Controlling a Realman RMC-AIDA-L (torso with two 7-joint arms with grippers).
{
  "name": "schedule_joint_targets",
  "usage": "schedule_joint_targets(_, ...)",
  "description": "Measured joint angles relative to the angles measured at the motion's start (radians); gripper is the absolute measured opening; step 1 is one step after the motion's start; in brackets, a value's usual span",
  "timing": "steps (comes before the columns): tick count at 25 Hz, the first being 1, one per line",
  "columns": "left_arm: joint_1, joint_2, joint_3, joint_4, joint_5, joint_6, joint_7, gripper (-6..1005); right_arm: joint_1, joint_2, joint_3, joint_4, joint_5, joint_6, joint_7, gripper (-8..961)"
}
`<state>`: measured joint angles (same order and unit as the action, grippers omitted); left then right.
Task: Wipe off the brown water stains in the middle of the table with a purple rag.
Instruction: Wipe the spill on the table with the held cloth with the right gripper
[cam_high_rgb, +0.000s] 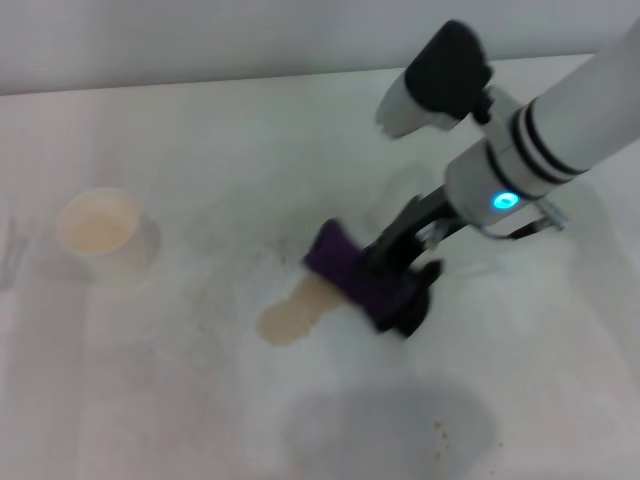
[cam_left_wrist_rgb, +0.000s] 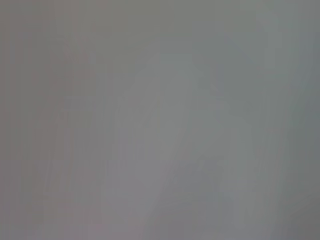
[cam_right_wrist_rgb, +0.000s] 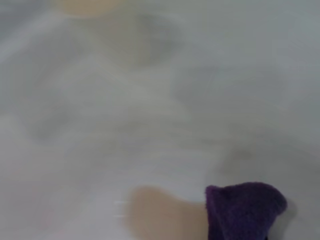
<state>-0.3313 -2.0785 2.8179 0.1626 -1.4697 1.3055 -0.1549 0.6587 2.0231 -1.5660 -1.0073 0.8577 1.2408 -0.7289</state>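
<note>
Right gripper (cam_high_rgb: 395, 285) clamps the fuzzy purple rag (cam_high_rgb: 350, 265), pressed on the white bench (cam_high_rgb: 200, 400) mid-surface. Rag's edge overlaps the flat tan peanut-shaped brown water stains (cam_high_rgb: 295, 312). Left gripper unseen.

The purple rag (cam_high_rgb: 358, 272) is seen as soft cloth with a fuzzy, matt pile; in the right wrist view (cam_right_wrist_rgb: 243, 207) its nap looks thick and fleecy. It is clamped in the right gripper (cam_high_rgb: 400, 285), whose fingers look like matt black plastic. Touching the rag, the brown water stains (cam_high_rgb: 296, 314) appear as a thin, flat, light tan film. Around the rag, the table (cam_high_rgb: 200, 400) is seen as smooth, matt white, with faint grey smudges. Well apart from the rag, a cup (cam_high_rgb: 100, 232) looks like translucent plastic.
</note>
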Motion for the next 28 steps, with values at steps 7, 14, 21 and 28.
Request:
schedule_joint_targets(7,-0.004,-0.001,0.000,0.002,0.000,0.000,0.000,887,0.020,0.004,-0.197,0.044,0.208,-0.058,-0.126,87)
schedule_joint_targets(14,-0.005,-0.002,0.000,0.009,0.000,0.000,0.000,887,0.030,0.004,-0.342,0.075,0.257,-0.228,-0.128,88)
schedule_joint_targets(21,-0.008,-0.002,0.000,0.005,0.002,0.000,0.000,887,0.029,-0.005,-0.202,0.135,0.146,-0.298,-0.122,88)
schedule_joint_targets(28,-0.009,0.000,0.000,0.002,0.001,0.000,0.000,887,0.030,-0.006,-0.077,0.187,0.063,-0.306,-0.121,87)
